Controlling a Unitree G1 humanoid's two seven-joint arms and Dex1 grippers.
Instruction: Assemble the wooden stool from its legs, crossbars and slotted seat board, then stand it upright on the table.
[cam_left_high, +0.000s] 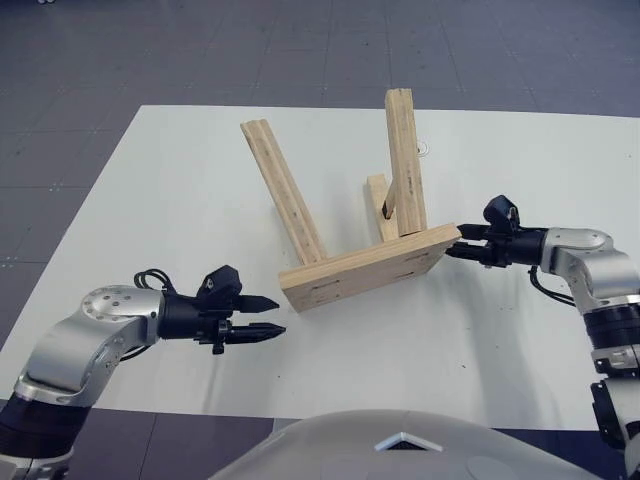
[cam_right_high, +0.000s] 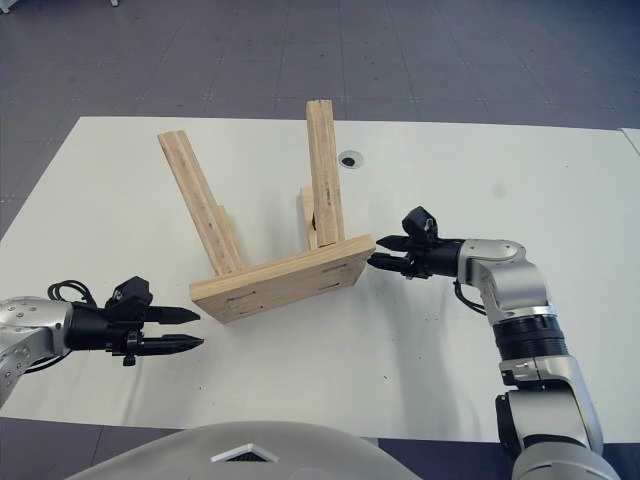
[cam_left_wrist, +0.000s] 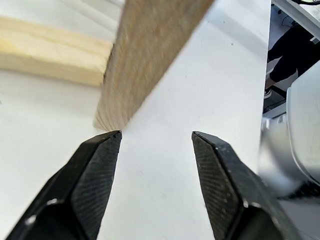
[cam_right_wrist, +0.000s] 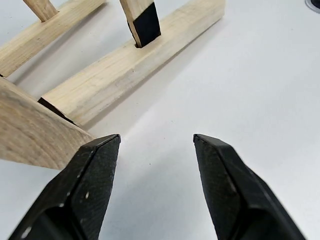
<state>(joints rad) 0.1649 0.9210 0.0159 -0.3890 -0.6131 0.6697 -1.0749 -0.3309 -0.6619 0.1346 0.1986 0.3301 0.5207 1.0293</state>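
Observation:
The wooden stool lies on its side on the white table (cam_left_high: 170, 210). Its slotted seat board (cam_left_high: 365, 268) stands on one long edge. Two legs (cam_left_high: 283, 190) (cam_left_high: 405, 160) point away toward the far side, with a lower leg under each, joined to it by a short crossbar (cam_left_high: 378, 205). My left gripper (cam_left_high: 275, 315) is open just short of the board's left end, whose corner (cam_left_wrist: 145, 55) rises ahead of the fingers. My right gripper (cam_left_high: 452, 242) is open at the board's right end, its tips close to the corner (cam_right_wrist: 30, 135). The nearer leg (cam_right_wrist: 130, 60) lies beyond it.
A small round grommet (cam_right_high: 348, 158) is set in the table behind the stool. Bare tabletop spreads to both sides and in front of the board. The table's near edge (cam_left_high: 160, 408) runs just below my left arm.

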